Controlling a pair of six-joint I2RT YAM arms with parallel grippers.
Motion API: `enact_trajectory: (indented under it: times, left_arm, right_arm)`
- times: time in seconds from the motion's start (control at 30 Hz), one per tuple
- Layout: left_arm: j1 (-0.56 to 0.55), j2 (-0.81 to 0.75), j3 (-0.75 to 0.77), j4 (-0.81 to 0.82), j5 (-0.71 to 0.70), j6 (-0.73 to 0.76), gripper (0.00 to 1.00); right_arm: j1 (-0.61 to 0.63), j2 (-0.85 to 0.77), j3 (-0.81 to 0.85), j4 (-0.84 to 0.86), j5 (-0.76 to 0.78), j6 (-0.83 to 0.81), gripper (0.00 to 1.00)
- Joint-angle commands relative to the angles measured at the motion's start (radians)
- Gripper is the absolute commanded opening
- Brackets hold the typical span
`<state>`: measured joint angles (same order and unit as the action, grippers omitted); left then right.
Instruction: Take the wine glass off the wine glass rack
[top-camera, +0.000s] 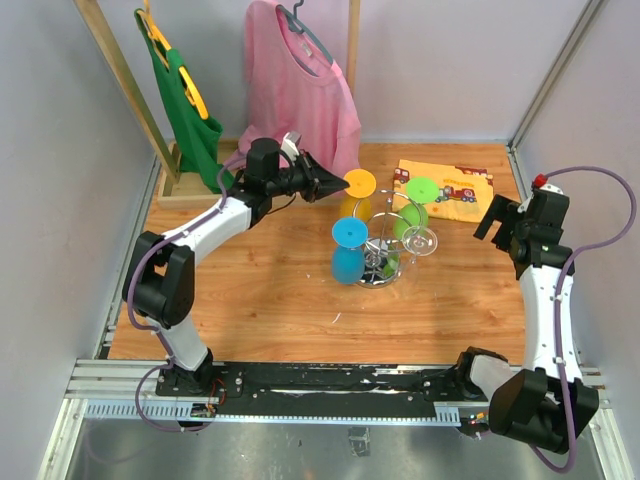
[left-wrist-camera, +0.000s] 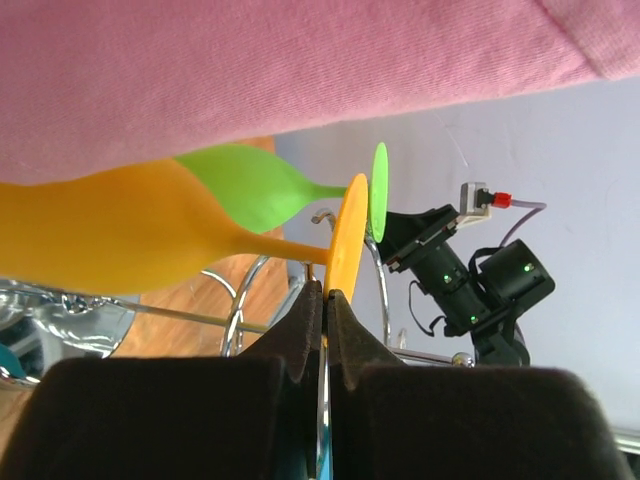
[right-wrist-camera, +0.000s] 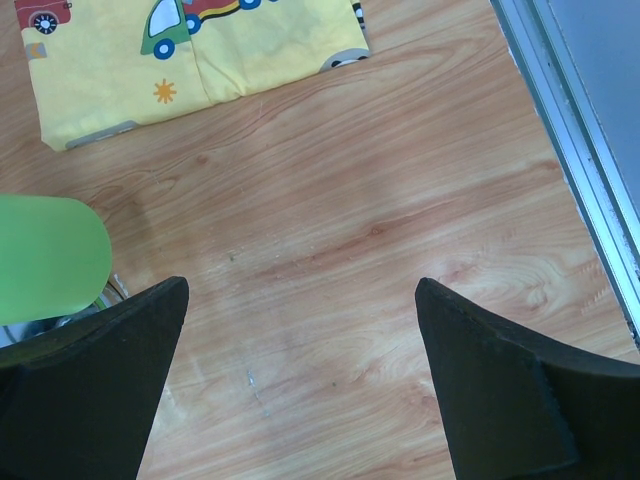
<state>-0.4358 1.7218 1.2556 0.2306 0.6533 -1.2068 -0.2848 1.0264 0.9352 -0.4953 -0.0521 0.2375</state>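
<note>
Nearest the arm bases, the wooden surface (top-camera: 280, 310) lies bare. To the right, the right tool (right-wrist-camera: 300, 380) hangs over bare wood with its fingers wide apart, holding nothing and well apart from the glasses.

In the middle stands the wine glass rack (top-camera: 385, 272), a silver wire stand with glasses hung upside down from it: a blue glass (top-camera: 348, 262) on the near left, a clear glass (top-camera: 420, 240) on the right, a green glass (left-wrist-camera: 250, 185) behind.

Further back, the left tool (left-wrist-camera: 325, 300) is pressed together on the rim of the round foot of the orange glass (left-wrist-camera: 120, 235), which hangs at the rack's far left side.

Beyond are a yellow printed cloth (top-camera: 445, 190), a pink shirt (top-camera: 300, 90) and a green garment (top-camera: 190, 110).

As I judge it, the grip is made but the glass is not yet off the rack; sliding it free of the wire arm and carrying it away are left.
</note>
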Motion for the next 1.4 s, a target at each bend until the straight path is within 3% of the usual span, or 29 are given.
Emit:
enact_trajectory:
  times: [0.0,0.57,1.37]
  left_arm:
    - [-0.011,-0.009,0.048,-0.001,0.010,-0.013,0.00]
    - [-0.006,0.034,0.149,-0.071,-0.045,-0.055,0.00]
    - [0.076,-0.047,0.073,-0.047,-0.008,-0.023,0.00]
  right_arm:
    - [-0.021,-0.018,-0.016,-0.017,0.014,-0.011,0.98]
    - [-0.023,-0.071,-0.030,-0.060,0.042,-0.036,0.98]
    - [-0.028,-0.079,-0.033,-0.069,0.032,-0.033,0.98]
